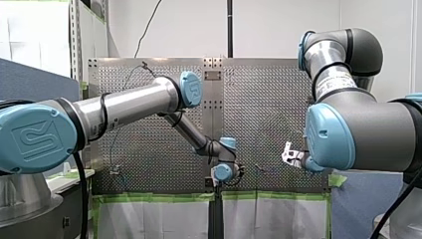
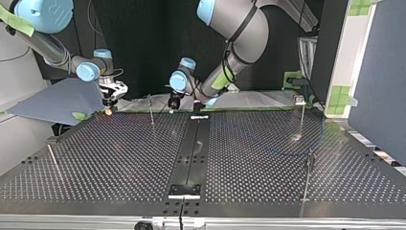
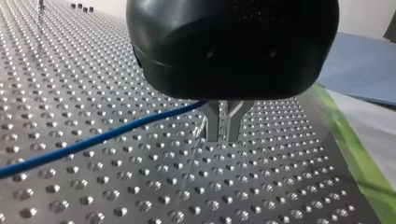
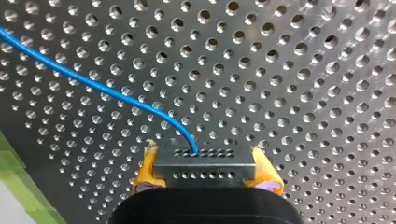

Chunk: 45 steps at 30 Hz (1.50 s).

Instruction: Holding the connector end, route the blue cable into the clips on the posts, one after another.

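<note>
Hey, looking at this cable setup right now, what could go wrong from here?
The blue cable bends right where it leaves the connector in my right pincer; a hard pull might strain that joint. It also trails low over the table by my left pincer, so it could snag on a thin post.
</note>
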Motion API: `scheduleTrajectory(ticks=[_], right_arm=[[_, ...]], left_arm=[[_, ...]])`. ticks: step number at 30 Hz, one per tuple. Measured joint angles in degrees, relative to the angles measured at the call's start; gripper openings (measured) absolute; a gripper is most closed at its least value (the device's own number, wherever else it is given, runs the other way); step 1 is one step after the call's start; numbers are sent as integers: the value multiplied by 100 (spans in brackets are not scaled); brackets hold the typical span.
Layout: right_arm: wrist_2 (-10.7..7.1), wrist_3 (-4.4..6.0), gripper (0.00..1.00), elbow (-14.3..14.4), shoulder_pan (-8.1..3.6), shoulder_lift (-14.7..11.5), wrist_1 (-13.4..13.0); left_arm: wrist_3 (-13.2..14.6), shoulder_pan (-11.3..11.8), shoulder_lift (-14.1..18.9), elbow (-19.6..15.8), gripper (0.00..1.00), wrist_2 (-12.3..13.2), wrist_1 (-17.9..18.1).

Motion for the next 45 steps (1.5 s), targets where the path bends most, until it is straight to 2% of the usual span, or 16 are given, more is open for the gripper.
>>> scheduleTrajectory(ticks=[6, 14, 20, 29, 38, 45], right_arm=[[2, 24, 0, -17, -15, 6, -28], [2, 7, 0, -83, -41, 112, -17], [-5, -61, 0, -292, -30, 315, 160], [-4, -69, 0, -491, -38, 467, 215], [-1, -99, 0, -748, -3, 670, 323], [7, -115, 0, -875, 2, 711, 410]], left_arm=[[-140, 19, 0, 193, 11, 76, -247], [-182, 11, 0, 239, 11, 292, -491], [-204, 27, 0, 241, 11, 335, -507], [-220, -1, -2, 242, 11, 389, -508], [-398, 6, -15, 245, 9, 421, -500], [-533, -33, -20, 271, 9, 560, -491]])
